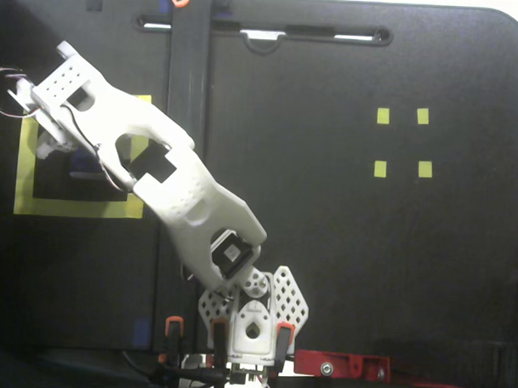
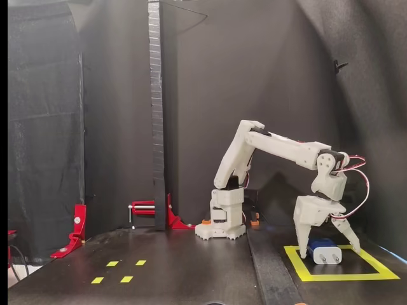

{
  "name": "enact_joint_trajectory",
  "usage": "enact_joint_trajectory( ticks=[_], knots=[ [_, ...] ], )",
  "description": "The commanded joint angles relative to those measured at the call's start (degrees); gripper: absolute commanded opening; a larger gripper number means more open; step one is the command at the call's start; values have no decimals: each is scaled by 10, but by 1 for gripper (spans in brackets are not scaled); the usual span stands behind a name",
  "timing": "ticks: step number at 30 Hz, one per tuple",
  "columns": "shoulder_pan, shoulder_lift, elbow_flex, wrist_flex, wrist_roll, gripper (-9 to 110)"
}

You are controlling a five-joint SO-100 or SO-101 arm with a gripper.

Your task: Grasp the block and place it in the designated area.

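Note:
The dark blue block [image 2: 324, 251] lies on the mat inside the large yellow-taped square [image 2: 337, 277], its two metal prongs facing the camera. My gripper [image 2: 329, 249] is open and lowered around the block, with one finger on each side. The right finger [image 2: 353, 243] stands clear of the block. In the fixed view from above, the arm covers the upper right part of the square [image 1: 71, 209]. Only a sliver of blue block [image 1: 88, 161] shows under the gripper [image 1: 73, 158].
Four tiny yellow squares [image 1: 403, 141] lie on the mat's other side, and also show in the side-on fixed view [image 2: 119, 271]. A black upright post [image 2: 156, 114] stands beside the arm's base [image 2: 222, 222]. Red clamps [image 2: 149, 210] sit at the table's edge.

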Motion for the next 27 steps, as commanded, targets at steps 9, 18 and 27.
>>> enact_joint_trajectory(
  ticks=[9,18,27],
  knots=[
    [10,134,-12,72,-11,48],
    [16,221,-12,129,-25,48],
    [18,247,-12,149,-28,48]
  ],
)
